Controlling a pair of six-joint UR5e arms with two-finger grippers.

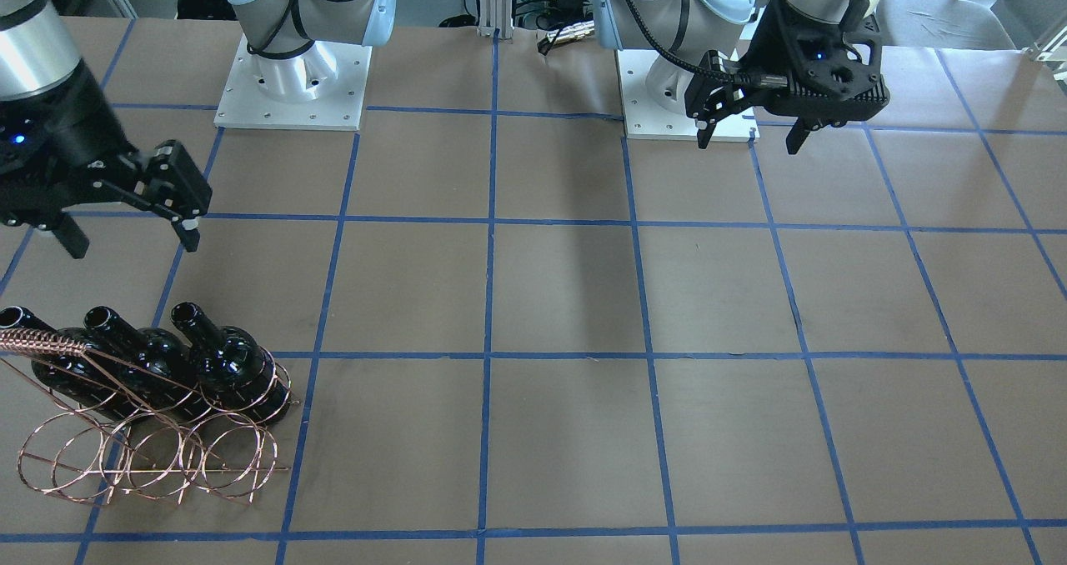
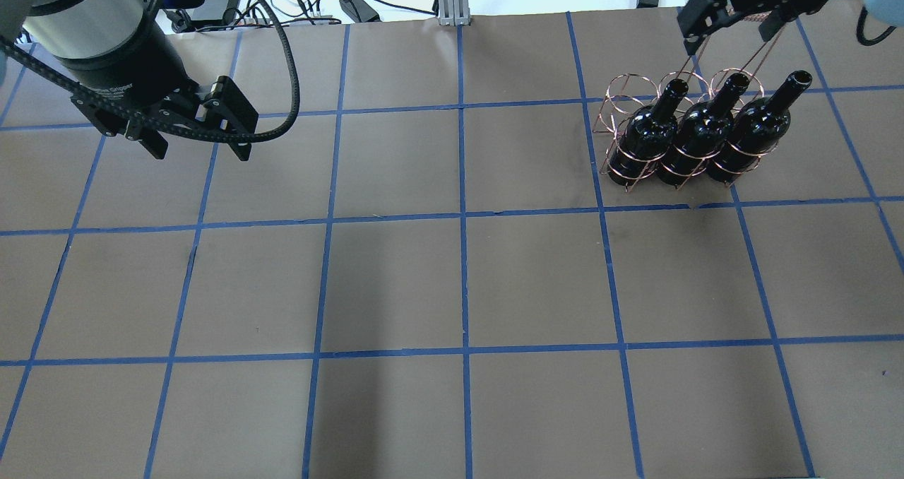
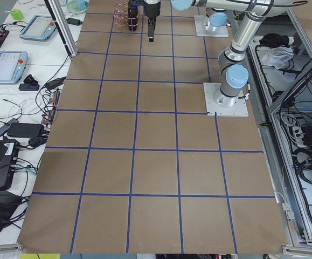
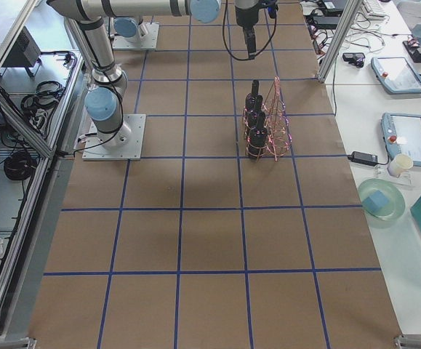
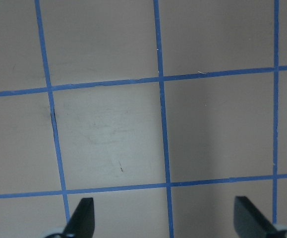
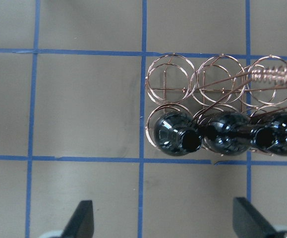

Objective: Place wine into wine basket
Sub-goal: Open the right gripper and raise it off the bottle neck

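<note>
My left gripper [image 2: 200,152] hangs in the upper left of the overhead view. Its jaws are apart and hold nothing. Its wrist camera sees only the table [image 5: 108,134] and its blue tape [image 5: 159,99], with the jaw tips at the bottom corners of the frame.

My right gripper [image 1: 133,244] is at the left edge of the front view. Its jaws are also apart and empty, above the basket [image 1: 167,470] and touching nothing.

The basket stands in the lower left of the front view and in the upper right of the overhead one. Three bottles [image 2: 696,136] stand in it neck up, side by side in one row of hoops and packed close together.

My right wrist camera looks down on their open mouths. They fill the lower row of hoops, from the middle of the frame to its right edge, which cuts off the last bottle. The table shows through the hoops of the row above. The coiled handle [image 6: 277,74] crosses that upper row and runs off the right edge. My right jaw tips sit at the bottom of that frame, well clear of the bottles.
</note>
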